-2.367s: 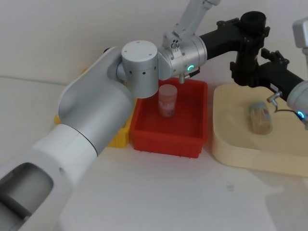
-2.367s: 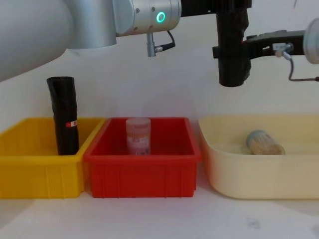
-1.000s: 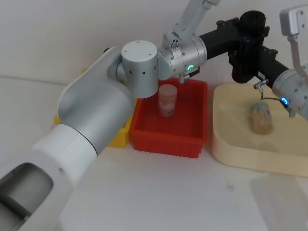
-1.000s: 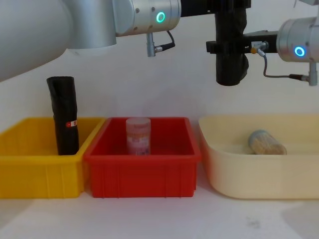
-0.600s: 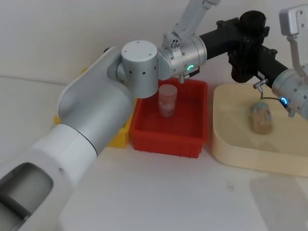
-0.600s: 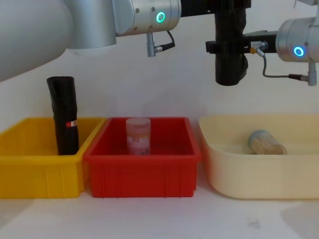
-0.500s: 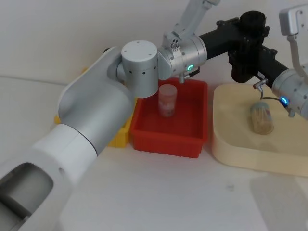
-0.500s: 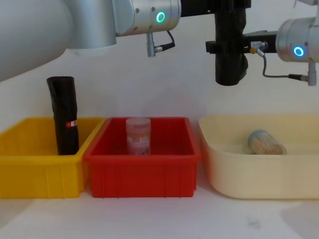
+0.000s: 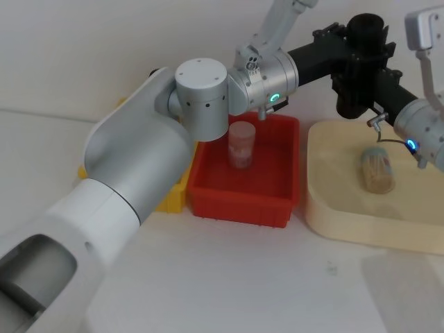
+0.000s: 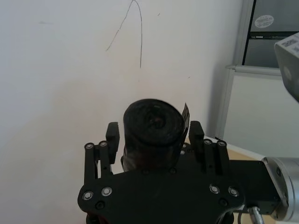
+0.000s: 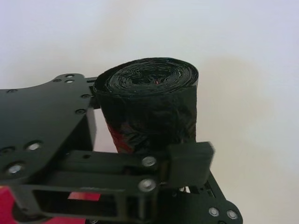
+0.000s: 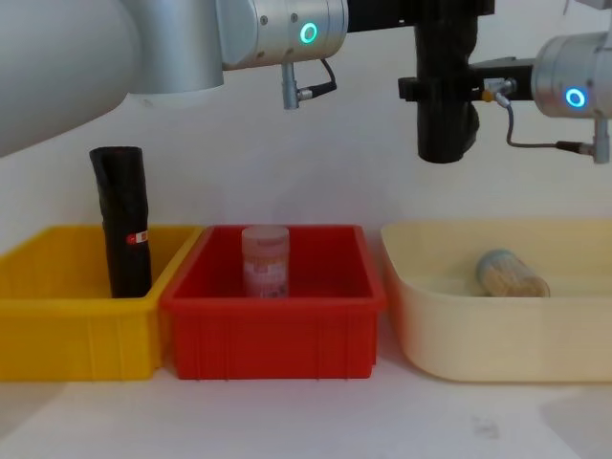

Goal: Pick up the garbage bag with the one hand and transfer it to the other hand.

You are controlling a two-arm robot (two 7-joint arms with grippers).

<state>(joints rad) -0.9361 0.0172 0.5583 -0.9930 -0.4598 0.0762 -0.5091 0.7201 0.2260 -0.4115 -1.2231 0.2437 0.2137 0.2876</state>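
left gripper [image 10: 154, 140] is open around the garbage bag [image 10: 153, 128].

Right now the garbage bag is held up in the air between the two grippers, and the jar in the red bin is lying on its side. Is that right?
Not quite: the jar in the red bin stands upright, as the chest view shows. The garbage bag is indeed held up in the air, but by the right gripper alone.
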